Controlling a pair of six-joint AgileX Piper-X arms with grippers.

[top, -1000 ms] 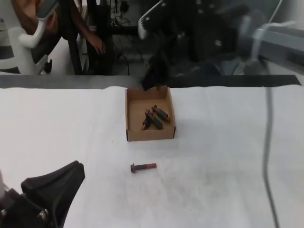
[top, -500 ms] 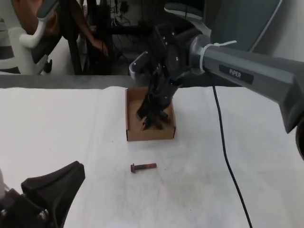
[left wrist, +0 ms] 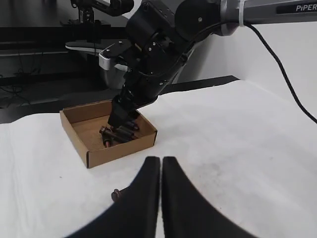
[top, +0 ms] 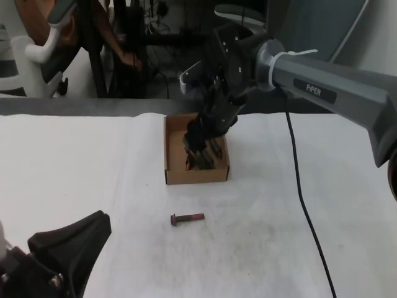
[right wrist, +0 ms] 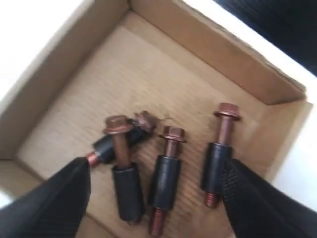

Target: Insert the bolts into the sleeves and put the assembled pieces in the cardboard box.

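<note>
Nearest, the left gripper point(left wrist: 161, 191) sits low over the bench with its two fingers pressed together on nothing, and just beyond its tips a lone bolt point(top: 187, 218) lies on its side. It looks small, stiff and light, and apt to roll on its shank, so I would pinch it across the shank beside the head. Farther on, the right gripper point(top: 197, 148) hangs inside the cardboard box point(top: 195, 176), fingers spread and empty above several sleeved bolts point(right wrist: 165, 181), all on a white, faintly creased cloth point(top: 279, 236), with dark stands point(top: 133, 49) behind
</note>
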